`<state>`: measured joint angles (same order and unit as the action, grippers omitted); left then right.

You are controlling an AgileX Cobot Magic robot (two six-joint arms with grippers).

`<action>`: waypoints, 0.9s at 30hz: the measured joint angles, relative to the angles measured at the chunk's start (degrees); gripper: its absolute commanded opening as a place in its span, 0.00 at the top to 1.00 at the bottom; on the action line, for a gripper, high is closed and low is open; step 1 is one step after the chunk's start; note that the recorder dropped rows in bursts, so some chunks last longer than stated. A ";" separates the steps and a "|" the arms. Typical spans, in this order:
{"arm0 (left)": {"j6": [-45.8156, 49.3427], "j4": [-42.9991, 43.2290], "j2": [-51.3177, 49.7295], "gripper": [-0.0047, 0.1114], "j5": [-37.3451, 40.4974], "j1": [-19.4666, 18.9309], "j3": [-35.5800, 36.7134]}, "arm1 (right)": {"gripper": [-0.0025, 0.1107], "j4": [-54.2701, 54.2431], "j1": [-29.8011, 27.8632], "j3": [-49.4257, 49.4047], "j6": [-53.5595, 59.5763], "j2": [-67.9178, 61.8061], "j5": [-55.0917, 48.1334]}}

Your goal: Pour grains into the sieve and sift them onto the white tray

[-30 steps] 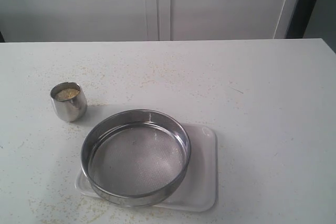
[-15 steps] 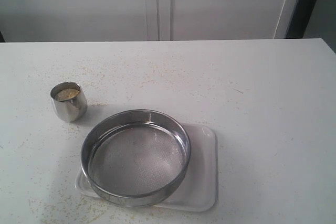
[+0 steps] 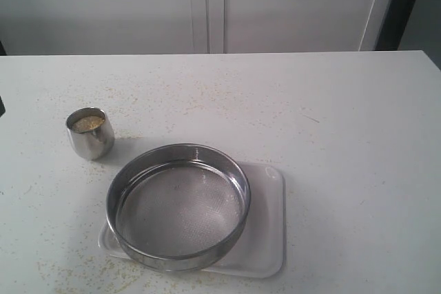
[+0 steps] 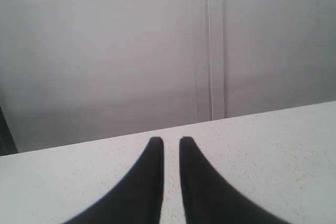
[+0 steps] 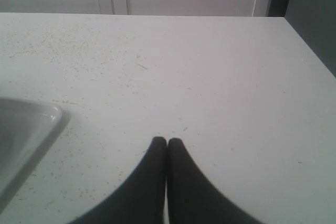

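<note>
I am holding left claw point(image 4: 171, 141) barely parted, right claw point(image 5: 167, 141) pressed together, both empty, sieve point(image 3: 179, 208) sitting on tray point(image 3: 265, 239) for catching sifted grains point(image 3: 88, 122).

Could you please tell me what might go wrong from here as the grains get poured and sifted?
The small shiny steel cup holds grains almost to its rim, so a slipping or tilted grip could spill them onto the white table. The wide round steel sieve sits toward one end of the flat white rectangular tray, covering its near edge; shaking may drop grains off the tray there.
</note>
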<state>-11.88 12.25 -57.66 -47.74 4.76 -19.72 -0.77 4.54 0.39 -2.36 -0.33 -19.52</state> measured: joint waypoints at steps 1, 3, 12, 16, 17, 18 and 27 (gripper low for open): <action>-0.54 0.65 -1.35 0.59 -0.59 0.00 -0.10 | 0.98 0.00 0.00 0.00 0.00 0.00 0.00; -1.37 1.05 -3.46 0.40 -2.30 0.00 -0.10 | 0.98 0.00 0.00 0.00 0.00 0.00 0.00; -9.39 2.32 -14.06 0.05 -13.29 0.00 -0.10 | 0.98 0.00 0.00 0.00 -0.89 0.00 0.00; -9.49 11.09 -18.28 0.05 -15.76 0.00 -3.68 | 0.98 0.00 0.00 0.00 -1.02 0.00 0.00; -10.31 12.55 -19.35 0.05 -15.76 0.00 -4.76 | 0.98 0.00 0.00 0.00 -1.02 0.00 0.00; -11.48 13.85 -21.11 0.05 -15.61 0.00 -6.73 | 0.98 0.00 0.00 0.00 -1.02 0.00 0.00; -13.77 16.40 -30.59 0.05 -14.06 0.00 -12.89 | 0.98 0.00 0.00 0.00 -1.02 0.00 0.00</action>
<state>-25.65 28.66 -88.25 -61.79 4.76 -32.61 -0.77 4.54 0.39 -3.38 -0.33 -19.52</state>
